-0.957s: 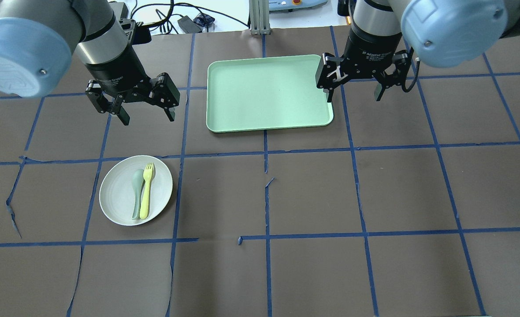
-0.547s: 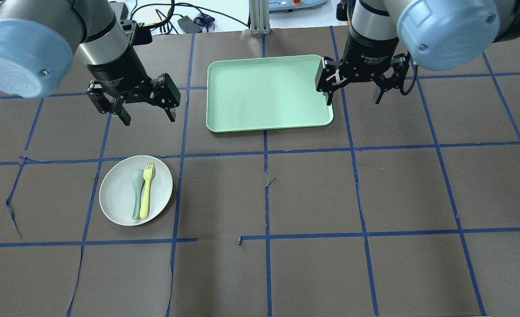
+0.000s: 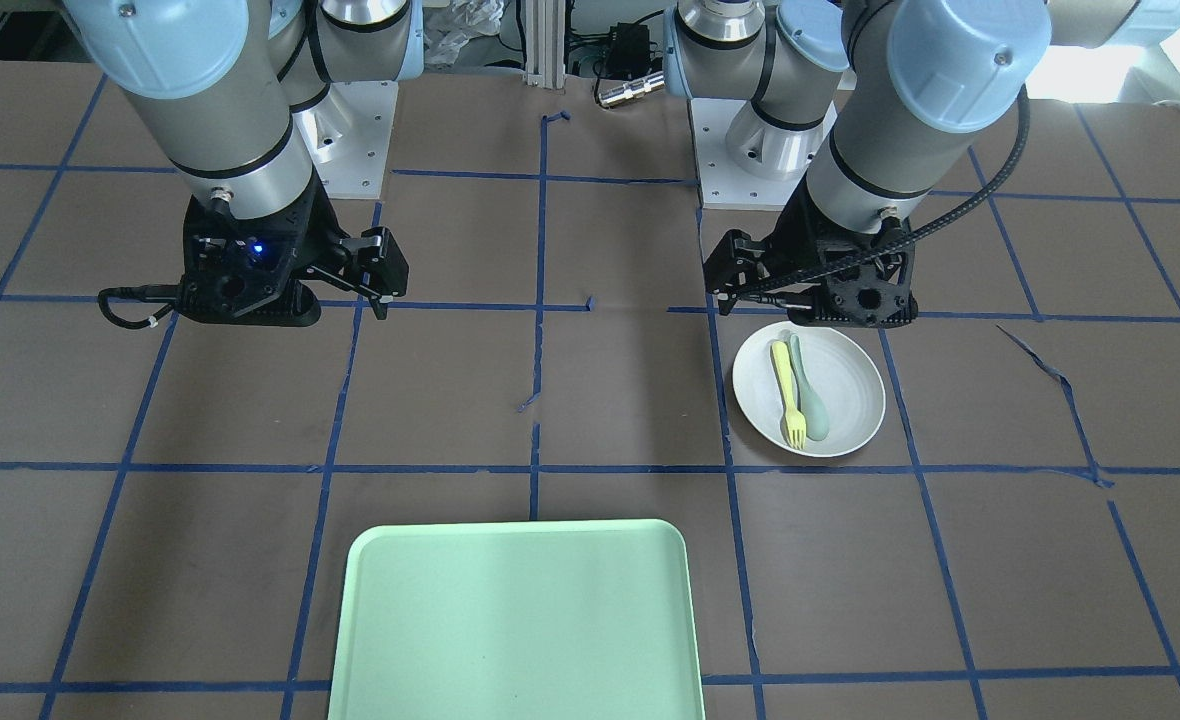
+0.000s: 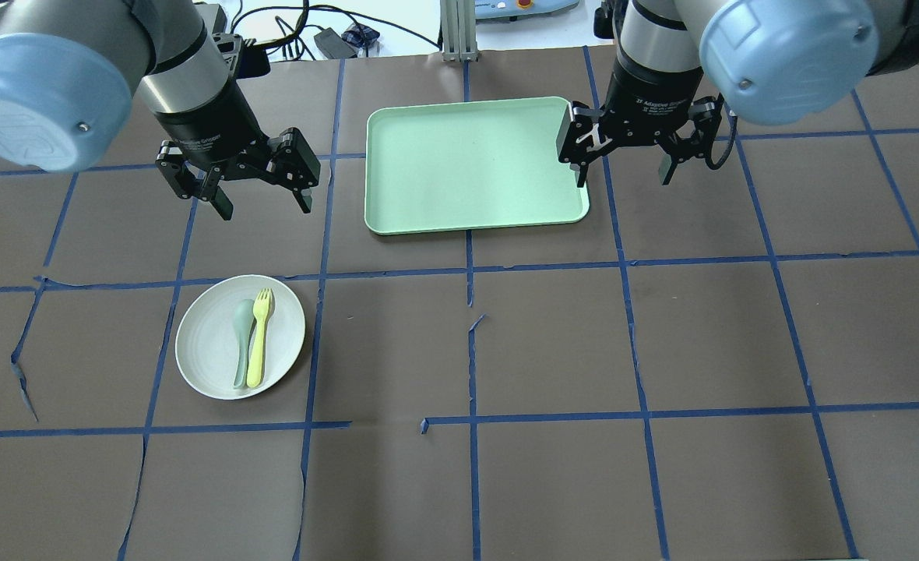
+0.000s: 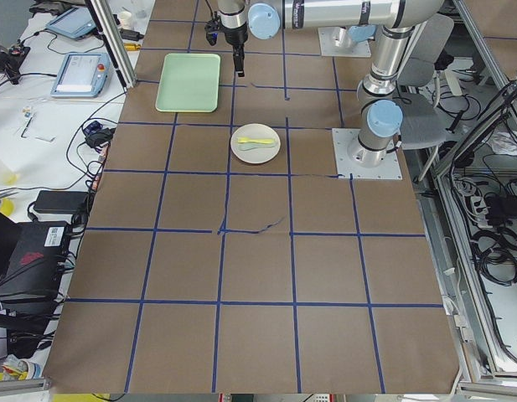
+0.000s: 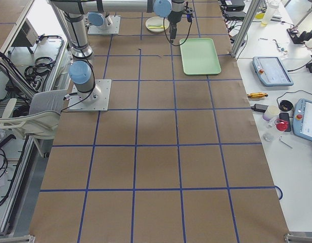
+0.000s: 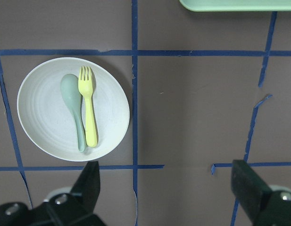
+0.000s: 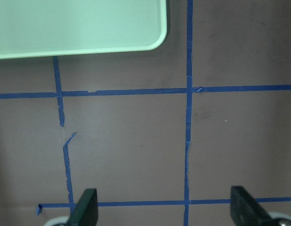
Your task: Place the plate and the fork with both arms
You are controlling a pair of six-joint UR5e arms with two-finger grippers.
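Observation:
The off-white plate (image 4: 210,351) lies on the table at left, also in the front view (image 3: 850,395) and the left wrist view (image 7: 46,113). The pale-yellow fork (image 4: 259,339) lies on it beside a grey-green spoon (image 4: 241,339); the fork also shows in the left wrist view (image 7: 88,108). My left gripper (image 4: 263,206) is open and empty, hanging above the table well behind the plate. My right gripper (image 4: 624,181) is open and empty, beside the right edge of the mint-green tray (image 4: 471,160).
The brown mat carries a blue tape grid with torn spots near the centre (image 4: 475,321). Cables and devices lie past the table's far edge (image 4: 335,39). The arms' bases stand at the robot side (image 3: 350,120).
Both grippers have stayed practically where they were. Plate, fork, spoon and tray have not moved.

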